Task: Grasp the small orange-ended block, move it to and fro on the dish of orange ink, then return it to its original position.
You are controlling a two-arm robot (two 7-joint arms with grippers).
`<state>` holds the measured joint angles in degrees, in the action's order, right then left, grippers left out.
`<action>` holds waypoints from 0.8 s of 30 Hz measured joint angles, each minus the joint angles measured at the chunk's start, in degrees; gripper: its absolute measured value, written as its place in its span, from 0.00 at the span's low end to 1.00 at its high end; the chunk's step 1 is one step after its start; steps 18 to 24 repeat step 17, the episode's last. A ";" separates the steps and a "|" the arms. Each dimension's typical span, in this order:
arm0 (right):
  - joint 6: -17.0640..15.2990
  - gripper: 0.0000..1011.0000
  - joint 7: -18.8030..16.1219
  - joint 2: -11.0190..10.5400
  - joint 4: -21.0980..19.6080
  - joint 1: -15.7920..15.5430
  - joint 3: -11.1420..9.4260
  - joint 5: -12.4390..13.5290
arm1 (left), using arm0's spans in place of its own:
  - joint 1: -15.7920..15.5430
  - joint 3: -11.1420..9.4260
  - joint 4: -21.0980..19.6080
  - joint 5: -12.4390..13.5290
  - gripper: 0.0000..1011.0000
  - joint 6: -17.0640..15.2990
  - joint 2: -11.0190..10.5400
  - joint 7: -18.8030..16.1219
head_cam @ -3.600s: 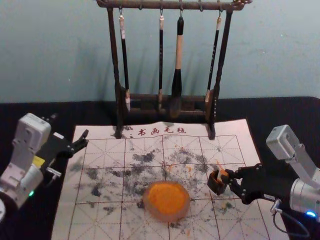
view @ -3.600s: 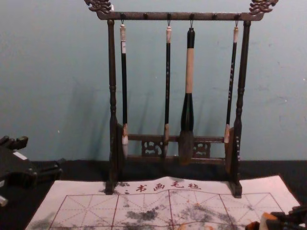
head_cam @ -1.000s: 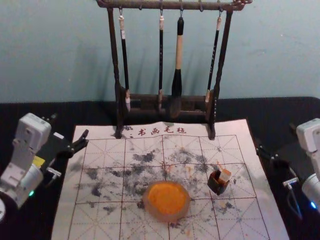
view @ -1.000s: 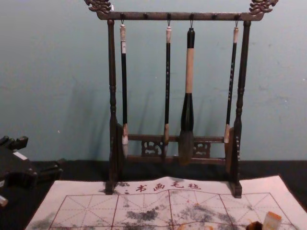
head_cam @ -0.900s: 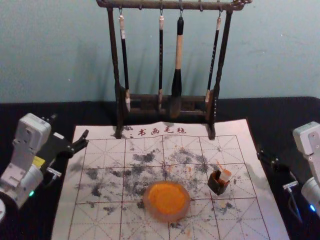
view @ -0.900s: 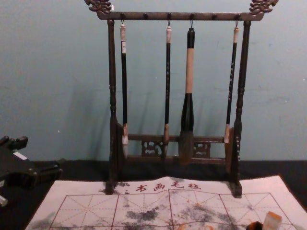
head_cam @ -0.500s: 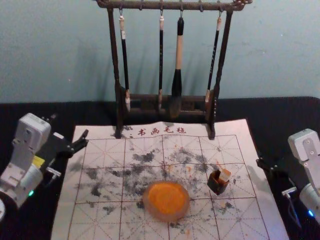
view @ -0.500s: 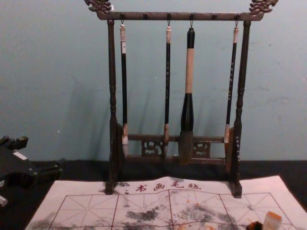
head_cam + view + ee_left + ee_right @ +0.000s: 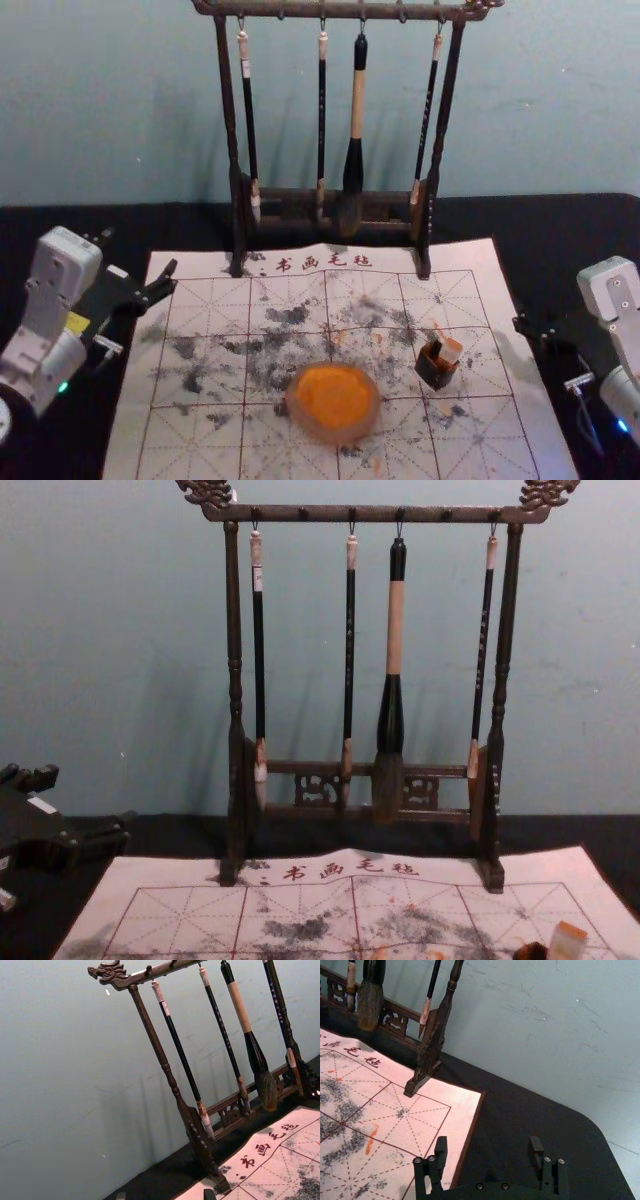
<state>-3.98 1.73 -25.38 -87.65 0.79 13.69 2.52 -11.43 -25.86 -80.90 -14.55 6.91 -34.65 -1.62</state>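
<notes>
Two things in the head view could spoil a grasp: the small block leans inside a narrow dark pot, and something dark stands close against it. If a finger caught the pot's rim on the way down, the pot could tip, or the wrong piece could be pinched along with the block. The dish of orange ink sits nearby, apart from the pot, so a low swing across might knock it and smear the mat. In the chest view the block's orange end points up; a grip there would likely get inky and slip. Seen in the right wrist view, the right hand is open and holds nothing, near the mat's edge, with bare dark counter running to a rounded corner: good room for lining up, though the rack's foot marks how far it should reach towards the wall. From the left wrist view, the left hand, parked beyond the mat's other side, is also open, and the rack stands ahead of it, best given a wide berth.
</notes>
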 joint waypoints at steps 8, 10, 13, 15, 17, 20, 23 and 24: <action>0.00 0.99 0.00 -0.03 -0.05 0.03 0.00 0.08 | 0.00 0.00 0.00 0.00 0.99 0.00 0.00 0.00; 0.00 0.99 0.00 -0.03 -0.06 0.04 0.00 0.10 | 0.00 0.00 0.00 0.00 0.99 0.00 0.00 0.00; 0.00 0.99 0.00 -0.03 -0.07 0.04 0.00 0.12 | 0.00 0.00 0.00 0.00 0.99 0.00 0.00 0.00; -0.01 0.99 0.00 -0.03 -0.07 0.03 0.00 0.13 | 0.00 0.00 0.00 0.00 0.99 0.00 0.00 0.00; 0.00 0.99 0.00 -0.03 -0.07 0.04 0.00 0.15 | 0.00 0.00 0.00 0.00 0.99 0.00 0.00 0.00; 0.00 0.99 0.00 -0.03 -0.07 0.04 0.00 0.15 | 0.00 0.00 0.00 0.00 0.99 0.00 0.00 0.00; 0.00 0.99 0.00 -0.03 -0.07 0.04 0.00 0.15 | 0.00 0.00 0.00 0.00 0.99 0.00 0.00 0.00; 0.00 0.99 0.00 -0.03 -0.07 0.04 0.00 0.15 | 0.00 0.00 0.00 0.00 0.99 0.00 0.00 0.00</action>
